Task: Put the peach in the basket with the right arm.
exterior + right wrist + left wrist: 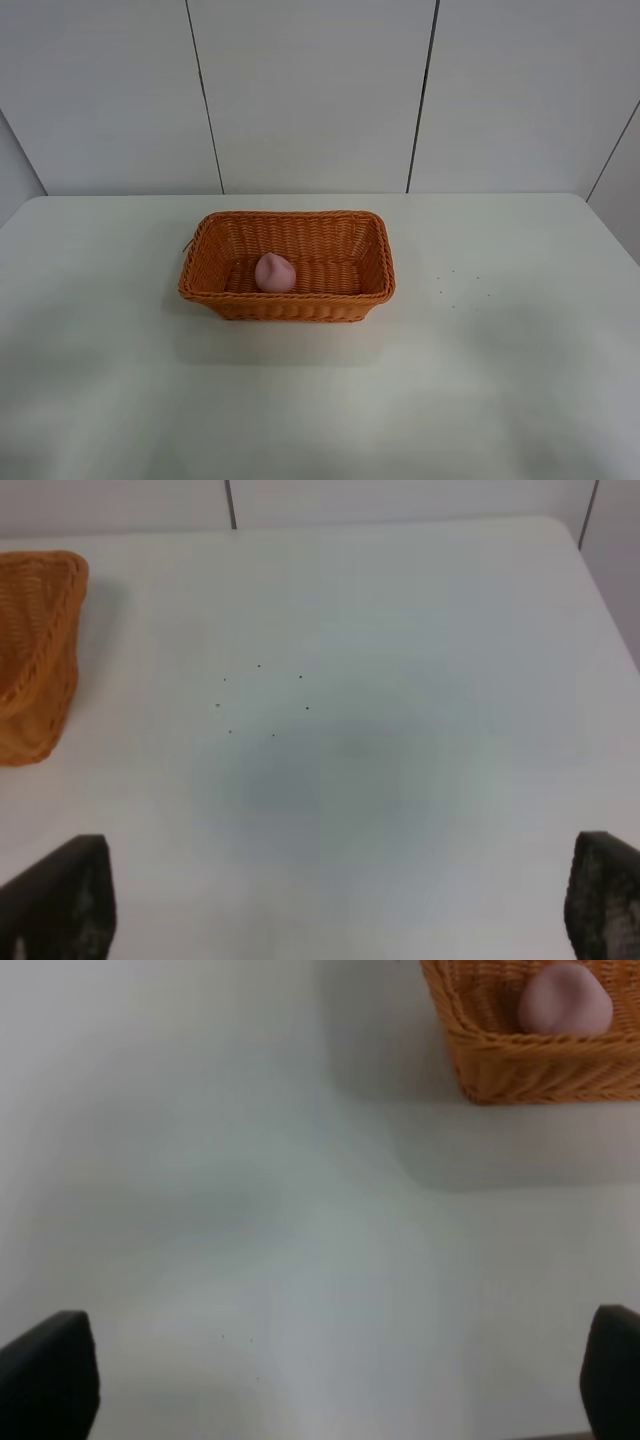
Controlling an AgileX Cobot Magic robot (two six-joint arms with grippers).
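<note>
Peach [275,272] lies inside the basket [288,300], on its floor, left of centre and close to the near wall. Pale pink, matte, pointed tip turned up and slightly right in the high view. Nothing else in the basket.

Basket sits on the white surface [500,380], roughly mid-width, long side facing the camera. Woven orange-brown, braided rim, rounded corners.

Left end effector [320,1380]: only the two dark fingertips [48,1375] show, at opposite lower corners of the left wrist view, wide apart with bare surface between them. Spread, holding nothing. The basket corner with the peach [565,1000] shows well ahead of it.

Right end effector [330,905]: same picture, both fingertips [60,900] far apart at the frame corners, spread and empty. It hangs over bare surface beside the basket's end wall [35,650], apart from it. A few tiny dark specks [262,700] mark the surface ahead.

Neither arm appears in the high view.
</note>
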